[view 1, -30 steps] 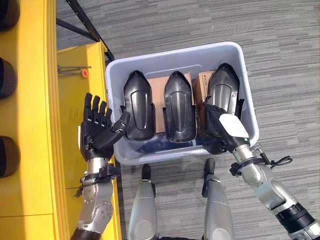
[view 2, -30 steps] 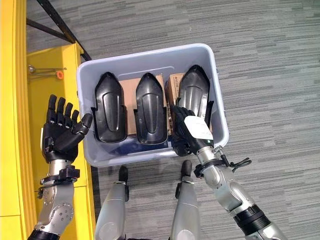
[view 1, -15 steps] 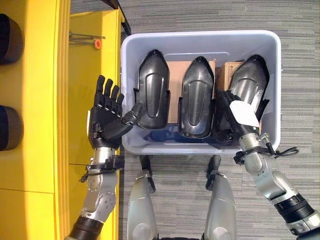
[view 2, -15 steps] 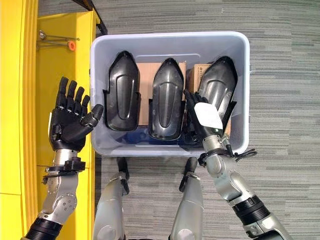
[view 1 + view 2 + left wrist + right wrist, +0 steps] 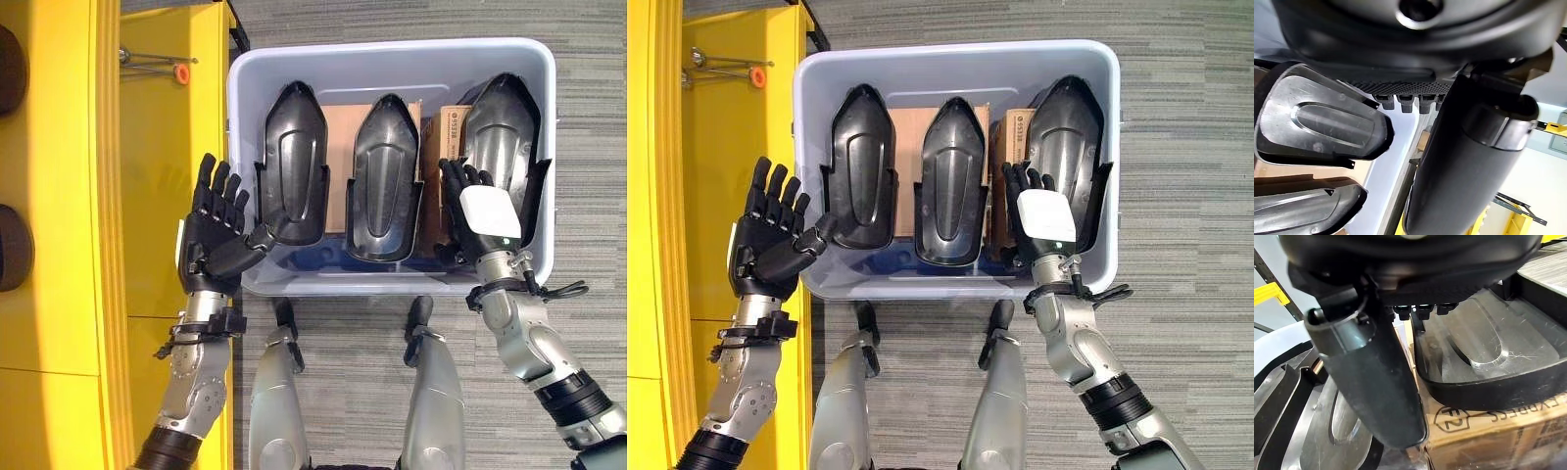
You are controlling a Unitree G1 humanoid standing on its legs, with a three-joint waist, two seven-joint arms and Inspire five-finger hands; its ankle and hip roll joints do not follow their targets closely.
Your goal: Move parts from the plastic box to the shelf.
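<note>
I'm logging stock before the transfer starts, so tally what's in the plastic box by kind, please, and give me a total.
Black moulded parts: 3, at the robot's left, middle and right of the plastic box.
Cardboard boxes beneath them: 2, a plain one and a printed one.
Total: 5 things in view; anything buried under them cannot be told.

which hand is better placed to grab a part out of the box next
Right, probably. The right hand is already inside the plastic box, fingers against the rightmost black part. The left hand hangs open outside the box's left wall, with just its thumb reaching toward the leftmost part.
</note>
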